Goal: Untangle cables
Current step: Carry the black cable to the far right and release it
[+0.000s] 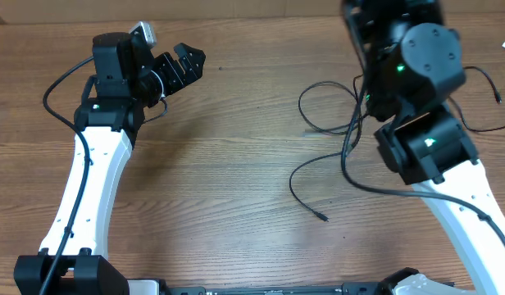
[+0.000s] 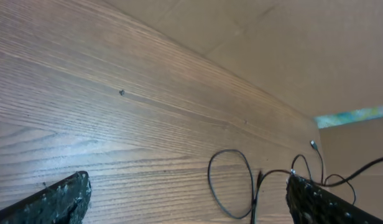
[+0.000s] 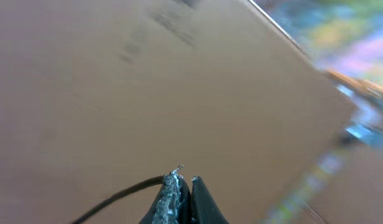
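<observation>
Several thin black cables [image 1: 326, 111] lie tangled on the wooden table, right of centre. One strand curls down to a small plug [image 1: 320, 216], and more cables [image 1: 492, 111] trail past the right arm [image 1: 420, 74]. My left gripper [image 1: 187, 70] hovers at the far left, well away from them. Its fingers [image 2: 61, 199] are spread wide and hold nothing. In the left wrist view a cable loop [image 2: 232, 183] lies far ahead. My right gripper [image 3: 190, 180] is shut on a cable [image 3: 117, 198] near its end, and a thin wisp of the finger's torn wrapping pokes out above the fingertips. In the overhead view this gripper is out of frame.
The brown wood-grain table [image 1: 220, 180] has a cardboard wall [image 2: 291, 50] behind its far edge. Both white arm bases stand at the near edge, left [image 1: 72, 270] and right [image 1: 482, 246].
</observation>
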`<action>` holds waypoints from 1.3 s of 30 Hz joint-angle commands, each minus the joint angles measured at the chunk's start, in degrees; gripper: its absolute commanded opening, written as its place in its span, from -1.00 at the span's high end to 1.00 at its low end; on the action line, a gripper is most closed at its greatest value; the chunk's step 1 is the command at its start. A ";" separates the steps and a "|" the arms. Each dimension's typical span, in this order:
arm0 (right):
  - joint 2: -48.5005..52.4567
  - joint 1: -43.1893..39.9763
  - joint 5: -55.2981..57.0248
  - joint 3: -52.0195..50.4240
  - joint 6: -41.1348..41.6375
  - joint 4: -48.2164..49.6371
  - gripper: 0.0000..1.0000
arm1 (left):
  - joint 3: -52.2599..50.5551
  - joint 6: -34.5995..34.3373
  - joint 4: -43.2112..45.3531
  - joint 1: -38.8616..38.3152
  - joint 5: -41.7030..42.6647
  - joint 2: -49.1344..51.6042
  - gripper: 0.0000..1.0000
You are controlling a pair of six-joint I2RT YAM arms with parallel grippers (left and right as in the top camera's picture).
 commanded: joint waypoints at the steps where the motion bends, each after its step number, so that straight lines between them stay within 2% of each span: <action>1: -0.52 -4.48 11.43 0.57 -0.35 -0.02 0.92 | 0.26 1.31 0.20 -0.02 -0.35 -0.13 -1.00; 9: -0.52 -20.26 14.73 0.57 3.21 -3.82 0.92 | 0.26 1.31 0.20 -0.02 -0.35 -0.13 -1.00; 16: -0.39 -34.62 13.33 0.57 16.26 -13.77 0.92 | 0.26 1.31 0.20 -0.02 -0.35 -0.13 -1.00; 21: -0.02 -43.65 6.86 0.57 24.28 -18.60 0.92 | 0.26 1.31 0.20 -0.02 -0.35 -0.13 -1.00; 26: 1.44 -52.89 -3.02 0.57 26.29 -19.67 0.92 | 0.26 1.31 0.20 -0.02 -0.35 -0.11 -1.00; 32: 4.76 -58.62 -8.13 0.57 29.07 -19.69 0.92 | 0.26 1.31 0.20 -0.02 -0.35 -0.13 -1.00; 39: 11.65 -62.88 -9.14 0.57 30.29 -19.23 0.92 | 0.26 1.31 0.20 -0.02 -0.35 -0.11 -1.00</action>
